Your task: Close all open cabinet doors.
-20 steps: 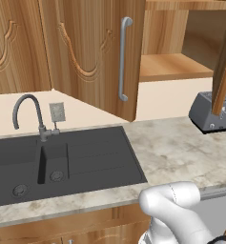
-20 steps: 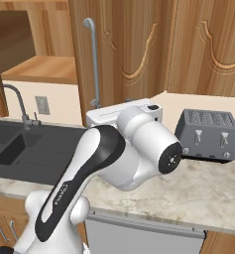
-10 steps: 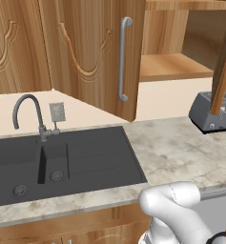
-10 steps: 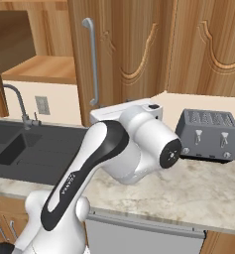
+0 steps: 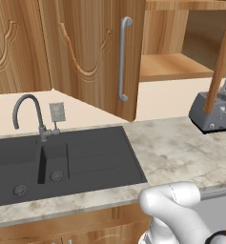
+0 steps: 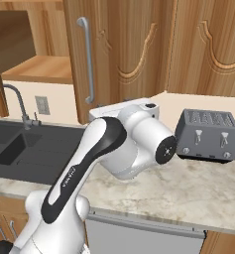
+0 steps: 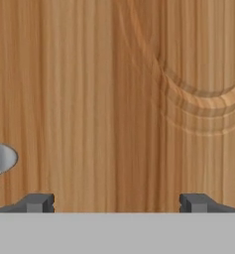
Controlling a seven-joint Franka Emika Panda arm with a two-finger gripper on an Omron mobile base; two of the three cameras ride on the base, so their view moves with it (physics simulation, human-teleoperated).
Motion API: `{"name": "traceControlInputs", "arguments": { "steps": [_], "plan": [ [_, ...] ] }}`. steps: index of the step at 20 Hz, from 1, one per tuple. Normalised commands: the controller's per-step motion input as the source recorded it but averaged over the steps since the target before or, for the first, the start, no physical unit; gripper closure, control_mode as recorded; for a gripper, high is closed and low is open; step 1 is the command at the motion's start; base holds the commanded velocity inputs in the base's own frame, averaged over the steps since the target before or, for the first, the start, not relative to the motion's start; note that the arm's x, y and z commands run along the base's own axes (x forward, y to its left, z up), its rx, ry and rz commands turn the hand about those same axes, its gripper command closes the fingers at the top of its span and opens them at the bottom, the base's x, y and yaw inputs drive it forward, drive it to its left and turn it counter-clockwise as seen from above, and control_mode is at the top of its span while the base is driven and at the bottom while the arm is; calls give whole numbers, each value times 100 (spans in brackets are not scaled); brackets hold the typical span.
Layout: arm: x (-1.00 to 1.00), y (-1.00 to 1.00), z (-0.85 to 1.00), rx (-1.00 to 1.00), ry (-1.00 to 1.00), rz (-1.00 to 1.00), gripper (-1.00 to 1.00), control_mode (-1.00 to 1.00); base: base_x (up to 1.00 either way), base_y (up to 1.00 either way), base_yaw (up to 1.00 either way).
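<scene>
A brown wood-grain cabinet door (image 5: 93, 57) with a curved groove and a silver bar handle (image 5: 124, 59) stands swung out over the counter. A second door (image 6: 121, 49) rises behind my arm in the right base view. It stands open edge-on at the right of the bared shelf (image 5: 176, 66). My gripper (image 7: 117, 203) is open, its tips (image 7: 39, 202) wide apart and close against the door's face (image 7: 89, 99), near the groove (image 7: 203, 101). The handle's end (image 7: 1, 158) lies just left of it.
A black sink (image 5: 62, 162) with a curved faucet (image 5: 31, 112) fills the left of the marble counter (image 5: 176, 147). A grey toaster (image 6: 208, 135) stands at the right. Closed cabinet doors (image 6: 210, 44) hang above it. My arm's elbow (image 6: 139, 144) hovers over the counter.
In the right base view the arm's elbow has edged slightly left, and so has the door's handle. Little else differs.
</scene>
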Motion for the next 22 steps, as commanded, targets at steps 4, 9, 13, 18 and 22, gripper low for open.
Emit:
{"name": "traceControlInputs", "arguments": {
  "steps": [4, 9, 13, 18, 22],
  "plan": [
    [22, 12, 0, 0, 0, 0, -100, -100, 0, 0, 0],
    [23, 16, 0, 0, 0, -3, -100, -100, 0, 0, 0],
    [20, 21, 0, 0, 0, -7, -100, -100, 0, 0, 0],
    [15, 18, 0, 1, 0, -13, -100, -100, 0, 0, 0],
    [18, 16, 0, 1, 0, -14, -100, -100, 0, 0, 0]
  ]
}}
